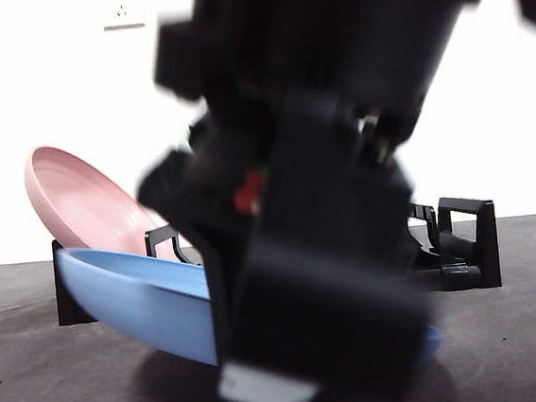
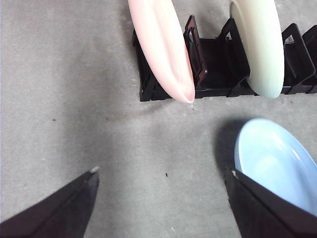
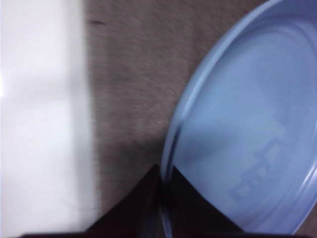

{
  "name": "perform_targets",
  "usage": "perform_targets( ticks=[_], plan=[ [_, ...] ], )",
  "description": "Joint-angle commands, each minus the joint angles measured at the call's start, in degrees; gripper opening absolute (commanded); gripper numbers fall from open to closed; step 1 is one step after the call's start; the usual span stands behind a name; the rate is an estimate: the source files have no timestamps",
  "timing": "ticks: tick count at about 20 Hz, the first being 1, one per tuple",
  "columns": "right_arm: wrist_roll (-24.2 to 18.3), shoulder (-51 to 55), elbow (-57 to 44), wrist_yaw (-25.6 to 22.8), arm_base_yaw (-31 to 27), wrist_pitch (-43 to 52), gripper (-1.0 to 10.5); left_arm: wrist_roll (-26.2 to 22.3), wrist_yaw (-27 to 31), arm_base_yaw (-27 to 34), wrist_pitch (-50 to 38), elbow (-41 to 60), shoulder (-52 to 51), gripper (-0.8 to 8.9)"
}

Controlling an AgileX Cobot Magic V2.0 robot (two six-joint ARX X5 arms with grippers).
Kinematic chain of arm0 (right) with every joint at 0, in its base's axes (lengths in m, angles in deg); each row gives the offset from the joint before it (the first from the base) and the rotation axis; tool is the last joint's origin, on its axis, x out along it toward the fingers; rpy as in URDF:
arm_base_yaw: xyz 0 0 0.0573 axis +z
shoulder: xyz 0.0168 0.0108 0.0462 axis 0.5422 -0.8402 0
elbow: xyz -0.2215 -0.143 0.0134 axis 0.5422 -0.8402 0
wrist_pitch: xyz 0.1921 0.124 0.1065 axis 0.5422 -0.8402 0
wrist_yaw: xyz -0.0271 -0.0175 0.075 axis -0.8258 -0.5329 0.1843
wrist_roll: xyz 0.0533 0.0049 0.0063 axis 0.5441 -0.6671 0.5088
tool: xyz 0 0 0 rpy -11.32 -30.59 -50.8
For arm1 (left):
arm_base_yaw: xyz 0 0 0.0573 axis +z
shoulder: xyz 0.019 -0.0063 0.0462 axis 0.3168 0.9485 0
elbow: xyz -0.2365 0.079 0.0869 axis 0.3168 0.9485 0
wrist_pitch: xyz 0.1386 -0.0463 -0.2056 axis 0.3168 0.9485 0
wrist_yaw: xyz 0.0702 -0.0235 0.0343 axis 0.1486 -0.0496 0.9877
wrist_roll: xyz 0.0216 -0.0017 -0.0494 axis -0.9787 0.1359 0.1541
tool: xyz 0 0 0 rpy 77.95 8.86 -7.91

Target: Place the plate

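A light blue plate hangs tilted just above the dark table, in front of the black rack. My right gripper is shut on the blue plate's rim. In the front view a big dark arm covers the plate's right half. My left gripper stands open above bare table, with nothing between its jaws. The blue plate lies just beside one of its jaws.
The rack holds a pink plate leaning at one end and a pale green plate upright further along, with slots between them. The pink plate shows behind the blue one. A white wall stands behind.
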Motion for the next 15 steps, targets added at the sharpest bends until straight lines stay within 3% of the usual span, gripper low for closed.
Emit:
perform_targets(
  ticks=[1,6,15],
  plan=[
    [-0.81,-2.51,0.63,-0.63,-1.09,1.31,0.1,-0.37,-0.26,-0.09,-0.61,-1.07,0.35,4.06],
    [-3.32,-4.02,0.63,1.27,-4.72,3.04,0.1,-0.39,-0.24,-0.09,-0.63,-1.07,0.35,4.06],
    [-5.97,-4.35,0.63,1.99,-6.4,6.58,0.2,-0.39,-0.26,-0.09,-0.63,-1.07,0.35,4.06]
  ],
)
